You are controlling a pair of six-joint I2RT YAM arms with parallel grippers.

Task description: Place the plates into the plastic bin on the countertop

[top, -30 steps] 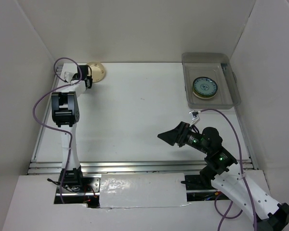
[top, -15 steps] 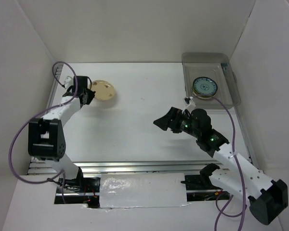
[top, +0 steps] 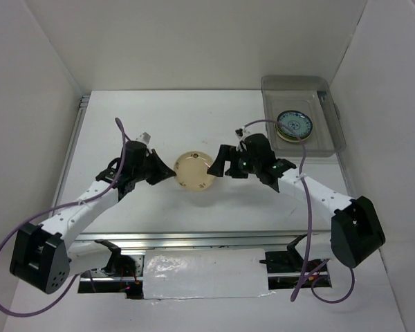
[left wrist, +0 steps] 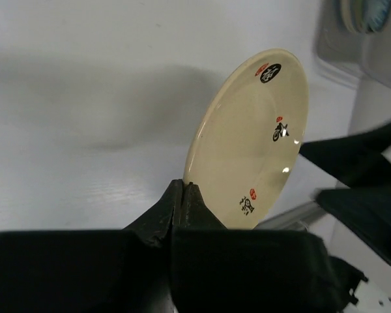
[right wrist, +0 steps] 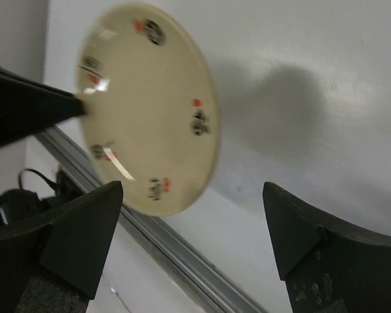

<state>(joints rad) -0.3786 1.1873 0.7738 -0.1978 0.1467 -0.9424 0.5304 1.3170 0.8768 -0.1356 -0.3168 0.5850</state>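
My left gripper (left wrist: pixel 184 189) covers the lower rim of the cream plate (left wrist: pixel 254 137) in the left wrist view; depth of grip not readable. Same view: the plastic bin (left wrist: pixel 330 51) is cut by the top right corner, contents blurred. Right wrist view: the plate's marks are smeared past reading, and my right gripper (right wrist: pixel 190 195) runs off the bottom edge. From above, the stack (top: pixel 294 126) in the bin is too small to count.

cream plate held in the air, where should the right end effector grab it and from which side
Take the bare rim opposite the left end effector, coming in from the bin side. The cream plate is off the table, pinched at one thin edge, and the open right end effector faces the free edge.
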